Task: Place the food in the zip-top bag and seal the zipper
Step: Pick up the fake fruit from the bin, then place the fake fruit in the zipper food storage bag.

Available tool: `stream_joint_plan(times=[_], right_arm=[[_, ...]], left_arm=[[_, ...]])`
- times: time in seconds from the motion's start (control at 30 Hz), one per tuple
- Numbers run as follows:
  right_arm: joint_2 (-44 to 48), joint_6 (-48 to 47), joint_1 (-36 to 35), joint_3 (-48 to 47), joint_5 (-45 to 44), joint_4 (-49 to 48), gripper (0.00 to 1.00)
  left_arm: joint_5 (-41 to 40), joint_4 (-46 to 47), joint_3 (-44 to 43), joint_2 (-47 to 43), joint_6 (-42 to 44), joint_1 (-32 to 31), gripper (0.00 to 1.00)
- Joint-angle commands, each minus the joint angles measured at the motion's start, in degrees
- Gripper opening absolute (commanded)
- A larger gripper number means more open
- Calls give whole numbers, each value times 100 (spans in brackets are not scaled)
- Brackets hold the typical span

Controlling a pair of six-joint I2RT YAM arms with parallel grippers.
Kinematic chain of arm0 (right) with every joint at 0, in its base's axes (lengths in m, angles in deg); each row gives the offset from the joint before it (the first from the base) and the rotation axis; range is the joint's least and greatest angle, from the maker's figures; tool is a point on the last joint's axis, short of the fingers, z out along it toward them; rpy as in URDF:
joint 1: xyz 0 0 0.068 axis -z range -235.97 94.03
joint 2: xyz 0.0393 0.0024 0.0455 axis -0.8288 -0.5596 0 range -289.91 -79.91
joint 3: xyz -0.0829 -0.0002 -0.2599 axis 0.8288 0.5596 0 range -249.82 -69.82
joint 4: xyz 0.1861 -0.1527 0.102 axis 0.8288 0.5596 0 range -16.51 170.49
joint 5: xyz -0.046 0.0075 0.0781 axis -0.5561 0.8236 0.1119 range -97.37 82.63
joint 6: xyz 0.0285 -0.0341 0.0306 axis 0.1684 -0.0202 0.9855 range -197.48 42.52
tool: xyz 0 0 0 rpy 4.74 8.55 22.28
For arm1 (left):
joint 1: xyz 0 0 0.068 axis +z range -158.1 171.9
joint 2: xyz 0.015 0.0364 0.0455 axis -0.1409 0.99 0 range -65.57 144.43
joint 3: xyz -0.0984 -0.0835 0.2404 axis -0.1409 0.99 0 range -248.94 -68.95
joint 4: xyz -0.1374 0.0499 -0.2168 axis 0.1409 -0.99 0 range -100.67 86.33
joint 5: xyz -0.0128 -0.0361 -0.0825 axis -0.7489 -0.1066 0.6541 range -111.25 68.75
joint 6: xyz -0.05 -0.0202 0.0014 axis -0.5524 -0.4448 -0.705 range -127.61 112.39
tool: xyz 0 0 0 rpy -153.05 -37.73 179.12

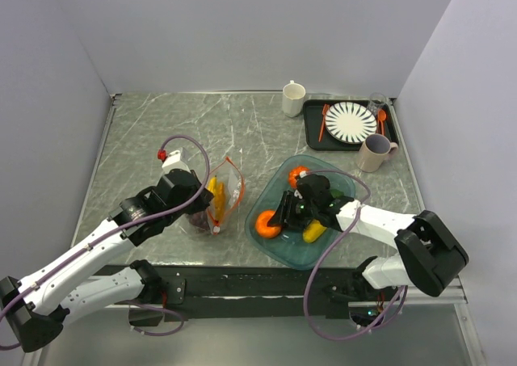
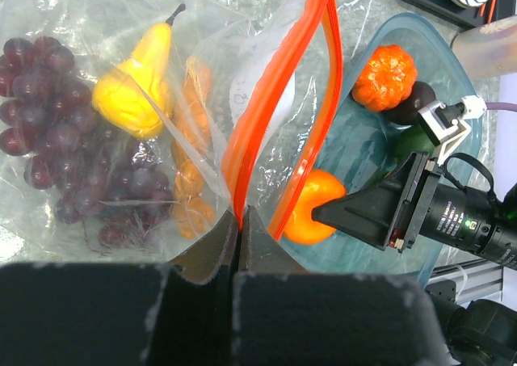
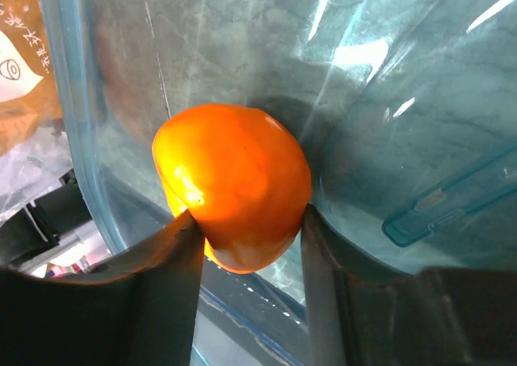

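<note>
Bagged: grapes (image 2: 48,99), pear (image 2: 137,83). Left tool (image 2: 242,220) clamped on unsealed zipper (image 2: 323,27). Right tool (image 3: 246,229) grips orange fruit (image 3: 234,172) in tray (image 1: 292,254), 3 o'clock of zip-top bag (image 2: 266,99); others remain.

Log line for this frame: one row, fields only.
left gripper: shut on zipper, zip-top bag mouth open | right gripper: shut on orange fruit in teal tray | bagged: grapes, pear | seal: not done
</note>
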Motion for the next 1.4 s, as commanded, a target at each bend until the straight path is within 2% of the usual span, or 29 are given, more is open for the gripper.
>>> stream_joint_plan(times=[0.0,0.07,0.17,0.47,0.8,0.9,1.07,1.2,1.37], right_arm=[[145,-75,-8,-7,-301,135,29],[337,-102,-8,-42,-336,249,17],[645,-190,-8,-191,-424,547,8],[1841,-304,-16,-744,-898,1436,6],[2483,-260,-262,-1368,-951,1586,5],[2343,-287,-552,-1658,-951,1472,5],[1562,-348,-1140,-2318,-1214,1384,5],[876,-366,-1264,-2468,-1206,946,5],[-170,-576,-1483,-3012,-1285,944,5]], left_arm=[[31,208,-47,-45,80,10,1],[48,217,-38,-28,80,10,1],[83,261,-3,-10,63,10,1],[110,296,24,-28,45,10,1],[215,402,111,16,36,10,1],[259,463,147,43,27,10,1],[268,472,77,86,36,10,1],[286,463,41,78,45,10,1],[294,402,-3,16,54,10,1]])
